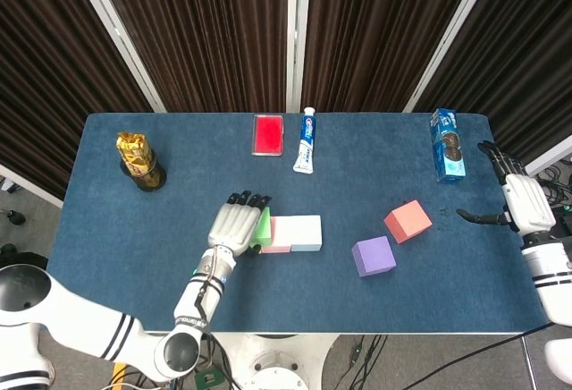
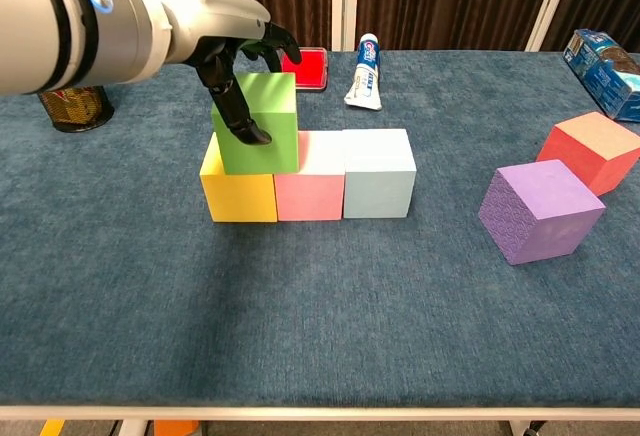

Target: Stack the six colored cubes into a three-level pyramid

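Green cube (image 2: 258, 122), pinched by the left hand (image 2: 235, 66), sits over the yellow cube (image 2: 238, 194) and pink cube (image 2: 310, 191) seam to start level two, while the right hand (image 1: 523, 200) waits spread and empty.

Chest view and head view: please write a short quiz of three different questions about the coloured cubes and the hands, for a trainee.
1. True or false: the green foam cube sits on the second level, over the yellow foam cube and the pink foam cube.
2. Multiple choice: which cube ends the bottom row on the side away from the yellow one? A) purple foam cube B) light blue foam cube C) red foam cube
3. Fill in: the left hand holds the ____ cube, while the right hand holds nothing.

Key: 1 true; 2 B; 3 green.
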You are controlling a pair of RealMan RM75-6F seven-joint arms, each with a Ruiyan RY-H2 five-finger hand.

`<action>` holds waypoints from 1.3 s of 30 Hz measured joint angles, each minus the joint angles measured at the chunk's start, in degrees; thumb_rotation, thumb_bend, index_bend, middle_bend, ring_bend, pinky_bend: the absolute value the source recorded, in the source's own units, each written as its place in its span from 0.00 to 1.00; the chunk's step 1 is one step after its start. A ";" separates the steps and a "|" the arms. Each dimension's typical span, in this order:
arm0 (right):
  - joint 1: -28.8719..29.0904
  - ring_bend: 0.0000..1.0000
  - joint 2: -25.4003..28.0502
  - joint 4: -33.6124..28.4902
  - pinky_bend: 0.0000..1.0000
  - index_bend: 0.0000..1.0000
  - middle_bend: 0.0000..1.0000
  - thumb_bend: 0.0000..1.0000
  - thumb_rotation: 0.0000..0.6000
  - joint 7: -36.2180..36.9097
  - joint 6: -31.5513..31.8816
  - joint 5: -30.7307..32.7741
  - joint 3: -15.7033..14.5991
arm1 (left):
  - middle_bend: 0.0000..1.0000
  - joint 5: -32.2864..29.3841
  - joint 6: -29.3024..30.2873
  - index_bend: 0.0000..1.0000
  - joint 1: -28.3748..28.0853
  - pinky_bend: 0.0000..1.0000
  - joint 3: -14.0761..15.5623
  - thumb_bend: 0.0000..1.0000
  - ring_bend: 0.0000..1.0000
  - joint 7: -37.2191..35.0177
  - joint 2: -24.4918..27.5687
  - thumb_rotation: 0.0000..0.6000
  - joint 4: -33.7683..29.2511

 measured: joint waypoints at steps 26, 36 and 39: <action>4.58 0.00 3.12 -10.60 0.00 0.00 0.18 0.00 1.00 -15.03 -5.06 -12.20 -5.68 | 0.05 49.22 -1.76 0.09 26.13 0.05 14.81 0.23 0.00 -33.14 24.24 1.00 2.57; 7.74 0.00 -1.93 -13.72 0.00 0.00 0.17 0.00 1.00 -26.63 -11.50 -10.98 -8.11 | 0.05 56.28 -2.77 0.09 38.27 0.05 19.97 0.23 0.00 -48.03 24.23 1.00 19.19; 8.17 0.00 -3.04 -14.03 0.00 0.00 0.16 0.00 1.00 -29.15 -12.21 -10.14 -8.44 | 0.05 56.68 -2.93 0.09 39.38 0.05 19.81 0.23 0.00 -49.27 24.01 1.00 20.77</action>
